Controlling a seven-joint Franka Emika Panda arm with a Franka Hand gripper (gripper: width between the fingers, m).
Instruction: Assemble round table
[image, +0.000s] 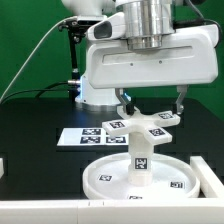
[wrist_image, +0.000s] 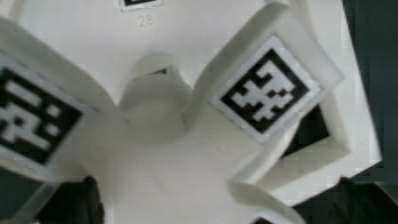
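Black table (image: 30, 125) carries the rimmed round disc (image: 100, 180), with the short leg (image: 140, 160) upright at its centre and the cross-shaped foot (image: 140, 127) on top. The hand (image: 150, 110) hovers over the foot, spread wide and gripping nothing. Closing off-centre on a cross arm could tip the leg or skew the foot.

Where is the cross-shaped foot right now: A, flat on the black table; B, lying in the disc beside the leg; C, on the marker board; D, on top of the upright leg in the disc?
D: the exterior view shows the foot capping the upright leg, which stands in the middle of the disc.
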